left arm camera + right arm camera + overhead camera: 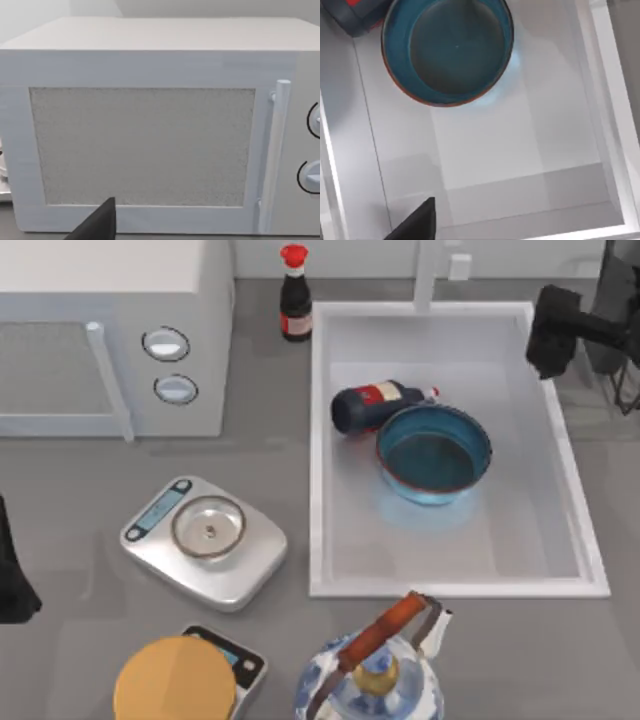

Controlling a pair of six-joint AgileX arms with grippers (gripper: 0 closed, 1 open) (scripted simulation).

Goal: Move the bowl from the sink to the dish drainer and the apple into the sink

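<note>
- The bowl (435, 453) sits upright inside the sink (322, 440), near the middle of the basin, with nothing in it; the right wrist view looks straight down into it (447, 50).
- A dark bottle (375, 405) lies on its side in the sink, touching or just beside the bowl's rim on the side nearer the tap; which of the two, I cannot tell.
- The right end effector (550, 335) hangs over the sink's right rim near the far corner, well apart from the bowl. Whether it is released or clenched, I cannot tell; it grasps nothing.
- The dish drainer (625, 330) shows as dark wire bars at the right edge of the top view, behind the right arm.
- The left end effector (12, 575) is parked at the left edge of the worktop, facing the white microwave (150, 130); its state I cannot tell either.
- No apple can be made out.
- Judgement: the first step is in hand, the reach for the bowl, with no lift begun.
- Next move, as I judge it: bring the right end effector down over the bowl's rim on the side away from the bottle, so the bottle is not knocked, then clamp the wall and carry it right to the drainer.
- Elsewhere on the worktop stand a second bottle (295, 295), a kitchen scale (205, 540) and a kettle (375, 670).
</note>
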